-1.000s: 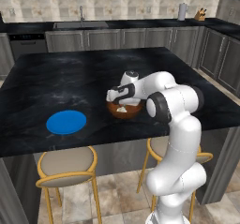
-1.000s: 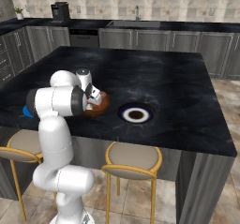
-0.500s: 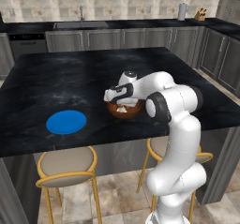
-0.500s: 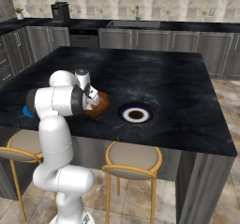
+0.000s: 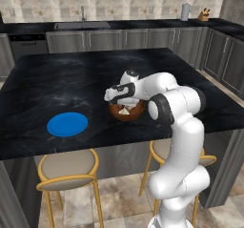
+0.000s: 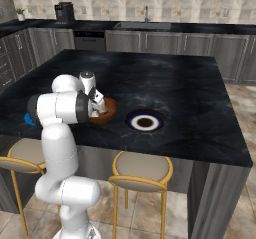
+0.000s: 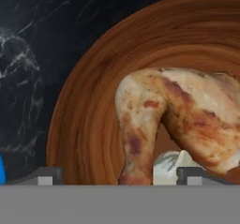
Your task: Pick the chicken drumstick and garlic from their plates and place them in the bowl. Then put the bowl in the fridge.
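In the left base view, the blue plate (image 5: 67, 124) lies at the lower left of the island (image 5: 57, 84), well apart from the bowl (image 5: 127, 110), which sits at the frame's middle near the island's front edge. The gripper (image 5: 116, 97) hangs just over the bowl's left rim, and something pale shows inside, probably the garlic, though it is too small there to be sure. In the right base view, a sliver of the blue plate peeks out at the left behind the arm; the bowl (image 6: 105, 111) is left of centre with the gripper (image 6: 96, 101) above it, and the dark plate (image 6: 145, 122) with its white centre lies just right of the bowl, bare. In the hand view, the two fingertips (image 7: 46, 175) stand wide apart at the bottom edge with nothing clamped between them. The drumstick (image 7: 178, 120) lies inside the bowl (image 7: 89, 101), filling the centre and right of the frame, its narrow end pointing down between the tips. The garlic (image 7: 169, 168) rests against it at lower right, also in the bowl.
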You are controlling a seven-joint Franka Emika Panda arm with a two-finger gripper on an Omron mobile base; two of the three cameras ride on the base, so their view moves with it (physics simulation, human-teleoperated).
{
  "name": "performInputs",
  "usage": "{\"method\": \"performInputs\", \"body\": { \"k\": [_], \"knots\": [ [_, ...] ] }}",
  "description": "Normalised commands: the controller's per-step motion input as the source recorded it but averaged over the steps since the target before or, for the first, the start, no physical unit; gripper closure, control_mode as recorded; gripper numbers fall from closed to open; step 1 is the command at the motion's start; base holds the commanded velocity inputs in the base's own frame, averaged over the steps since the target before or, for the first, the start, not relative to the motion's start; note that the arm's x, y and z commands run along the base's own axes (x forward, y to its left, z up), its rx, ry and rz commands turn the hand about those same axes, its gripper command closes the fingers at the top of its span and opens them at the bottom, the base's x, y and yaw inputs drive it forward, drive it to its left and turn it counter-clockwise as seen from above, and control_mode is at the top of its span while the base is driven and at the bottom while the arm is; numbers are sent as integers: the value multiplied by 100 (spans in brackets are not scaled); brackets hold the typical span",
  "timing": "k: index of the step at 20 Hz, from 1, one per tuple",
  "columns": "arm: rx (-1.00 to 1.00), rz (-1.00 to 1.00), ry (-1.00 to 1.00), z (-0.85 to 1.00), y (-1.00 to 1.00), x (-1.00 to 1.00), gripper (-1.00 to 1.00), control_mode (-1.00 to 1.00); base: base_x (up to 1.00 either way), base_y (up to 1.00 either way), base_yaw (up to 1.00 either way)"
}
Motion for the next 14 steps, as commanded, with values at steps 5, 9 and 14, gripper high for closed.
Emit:
{"method": "performInputs", "body": {
  "k": [5, 9, 14],
  "knots": [
    [5, 0, 0, 24, 1, -32, -100, -100, 0, 0, 0],
    [2, 0, 0, 32, 0, -42, -100, -100, 0, 0, 0],
    [4, 0, 0, 29, -21, -46, -100, -100, 0, 0, 0]
  ]
}}
